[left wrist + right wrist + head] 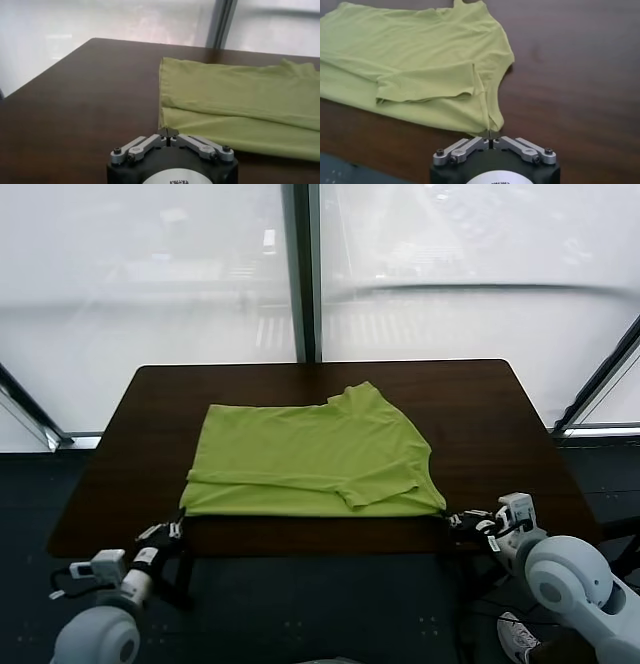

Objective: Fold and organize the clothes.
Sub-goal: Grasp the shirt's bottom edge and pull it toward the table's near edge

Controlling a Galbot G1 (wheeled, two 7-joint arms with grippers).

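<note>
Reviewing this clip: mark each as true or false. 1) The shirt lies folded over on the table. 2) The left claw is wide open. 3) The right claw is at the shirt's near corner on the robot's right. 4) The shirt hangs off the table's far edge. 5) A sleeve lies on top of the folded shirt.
1) True: the lime-green T-shirt lies doubled over on the dark table.
2) False: the left claw is shut, at the shirt's near left corner.
3) True: the right claw sits shut at that corner.
4) False: the shirt lies wholly on the tabletop, with bare wood beyond it.
5) True: the sleeve lies flat on the top layer.
</note>
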